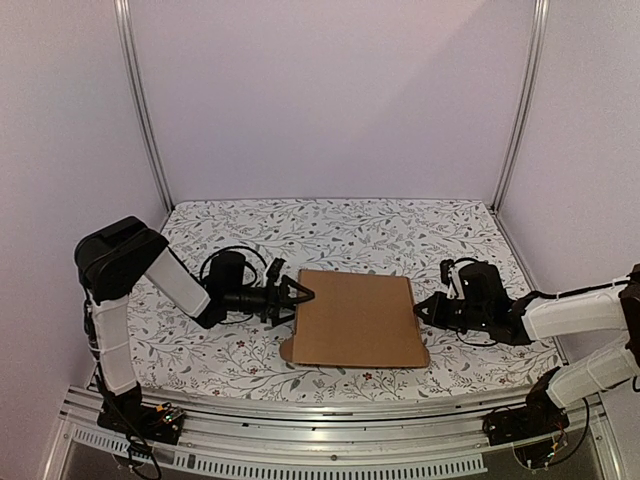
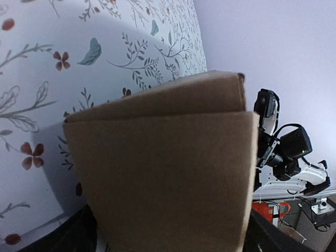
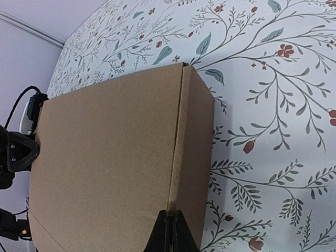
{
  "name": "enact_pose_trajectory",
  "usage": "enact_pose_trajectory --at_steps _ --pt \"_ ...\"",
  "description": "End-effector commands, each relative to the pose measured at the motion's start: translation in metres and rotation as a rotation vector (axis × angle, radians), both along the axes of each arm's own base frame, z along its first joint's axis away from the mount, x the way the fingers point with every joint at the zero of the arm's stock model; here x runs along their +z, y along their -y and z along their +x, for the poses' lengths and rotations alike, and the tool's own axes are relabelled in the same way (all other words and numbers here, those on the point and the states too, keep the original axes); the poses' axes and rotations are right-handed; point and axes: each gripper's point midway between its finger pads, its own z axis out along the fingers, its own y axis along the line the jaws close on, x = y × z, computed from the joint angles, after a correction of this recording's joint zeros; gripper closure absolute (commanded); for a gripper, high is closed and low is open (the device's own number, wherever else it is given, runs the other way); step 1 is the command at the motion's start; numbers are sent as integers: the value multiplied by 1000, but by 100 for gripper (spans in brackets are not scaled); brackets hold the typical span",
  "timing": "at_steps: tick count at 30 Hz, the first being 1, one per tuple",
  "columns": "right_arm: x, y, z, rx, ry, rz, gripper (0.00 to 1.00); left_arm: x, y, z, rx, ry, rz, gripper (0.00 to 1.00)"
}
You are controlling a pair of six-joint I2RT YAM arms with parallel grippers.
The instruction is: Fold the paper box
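**Box** [image 1: 357, 317]: folded shut, flat at centre of worktop [image 1: 400, 225]; small tab [image 1: 288, 350] protruded at its lower left corner.
**Left claw** [image 1: 300, 296]: spread open at box's left edge.
**Right claw** [image 1: 424, 308]: closed, empty, at box's right edge.
**Step:** apparently final squaring; next, probably tucking that tab.

Top view: too small to tell whether the left gripper [image 1: 298, 297], fingers spread, touches the box [image 1: 355, 318]; likewise the right gripper [image 1: 422, 308]. Left wrist view: fingers [image 2: 79, 236] only dark blurs at the bottom corners, tips cut off; box between them runs off the bottom edge. Right wrist view: closed fingertips [image 3: 165, 231] cut off below; box corner to their left out of frame.
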Motion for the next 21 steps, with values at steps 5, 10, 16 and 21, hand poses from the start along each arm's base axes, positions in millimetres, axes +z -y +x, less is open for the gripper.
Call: enact_pose_trajectory --at_steps 5,10,16,21 --pt "-70 46 -45 -28 -247 -219 100 -6 3 -14 -37 -107 -25 38" --pt "-65 44 -43 -23 -237 -214 100 0 0 -16 -29 -134 -43 54" --pt "-41 34 -37 36 -169 -188 89 20 -7 -17 -27 -146 -78 62" --pt "11 17 -30 129 -28 -124 76 34 -12 -21 -41 -150 -95 64"
